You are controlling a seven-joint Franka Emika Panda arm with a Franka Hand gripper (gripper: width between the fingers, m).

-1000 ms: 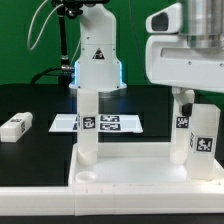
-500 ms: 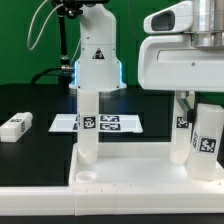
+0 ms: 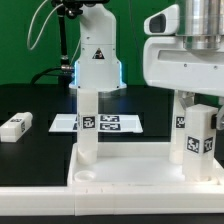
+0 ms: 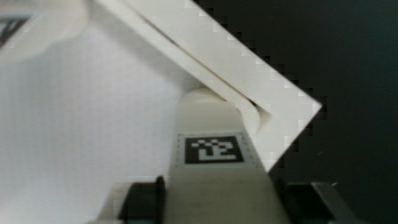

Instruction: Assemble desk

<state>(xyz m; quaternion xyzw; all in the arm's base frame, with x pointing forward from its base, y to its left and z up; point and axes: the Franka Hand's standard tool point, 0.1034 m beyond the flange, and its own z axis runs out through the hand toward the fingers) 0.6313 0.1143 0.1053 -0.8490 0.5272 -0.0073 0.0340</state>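
Observation:
The white tabletop (image 3: 130, 182) lies tray-like at the front of the black table. Two white legs stand upright in its far corners, one on the exterior view's left (image 3: 87, 125) and one on the right (image 3: 181, 130). My gripper (image 3: 199, 103) is shut on a third tagged leg (image 3: 200, 142) and holds it upright over the tabletop's near right corner. In the wrist view the leg (image 4: 222, 165) sits between my dark fingers (image 4: 148, 200), with my gripper (image 4: 228, 208) above the tabletop's rimmed corner (image 4: 267, 100). A fourth leg (image 3: 13, 127) lies loose on the table at the left.
The marker board (image 3: 110, 123) lies flat on the table behind the tabletop. The arm's white base (image 3: 95, 55) stands behind it. An open round socket (image 3: 88, 176) shows in the tabletop's near left corner.
The gripper and the held leg have shifted a little toward the exterior view's left, nearer the standing right leg. Everything else is as before.

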